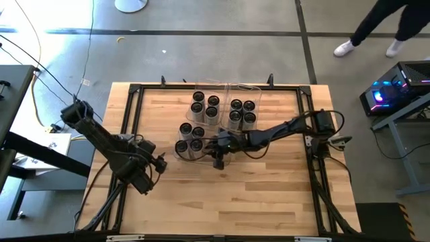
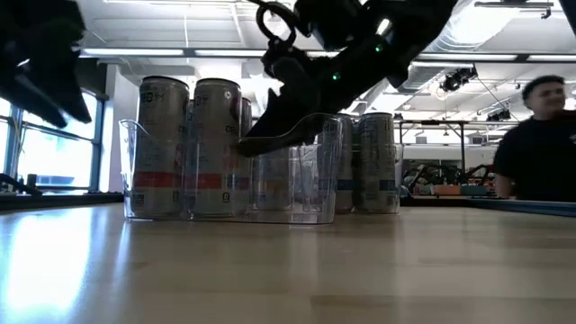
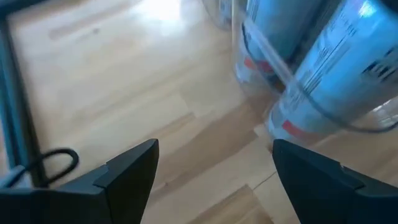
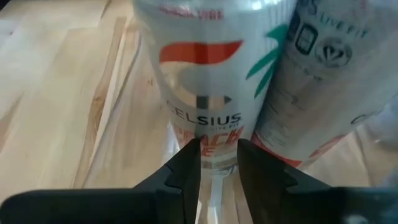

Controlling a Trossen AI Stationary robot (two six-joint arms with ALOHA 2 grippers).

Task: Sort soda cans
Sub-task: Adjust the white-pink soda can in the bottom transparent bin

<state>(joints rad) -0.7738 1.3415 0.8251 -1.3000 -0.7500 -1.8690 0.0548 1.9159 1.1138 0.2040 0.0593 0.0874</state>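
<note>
High view of a wooden worktop [image 1: 269,202] with two dark arms.

Nearest, towards the near left corner, the left gripper [image 1: 158,164] hovers over bare wood. Its jaws are spread wide and hold nothing.

Just beyond it, near the middle of the worktop, stands a clear bin [image 2: 288,189]. Four soda cans [image 1: 195,144] stand upright in its left part, and its right part is bare. The right arm reaches in from the right edge, and the right gripper [image 1: 218,158] is lowered into this bin's right part, close to the cans. A can stands just beyond its jaws. Whether the gripper has clamped anything cannot be told.

Farther on, by the far edge, two more clear bins stand side by side, the far left bin [image 1: 205,86] and the far right bin [image 1: 243,87]. Each holds four upright cans.

Beyond the worktop, a person [image 2: 540,135] is in the room.

Risks, as a judgement:
- The wall is thin and slick, so it may slip free if pulled.
- A jerk or a tilt of the bin could topple the tall cans, because they stand loose.
- The can just beyond the jaws could be nudged over if the gripper pushes farther in.
</note>
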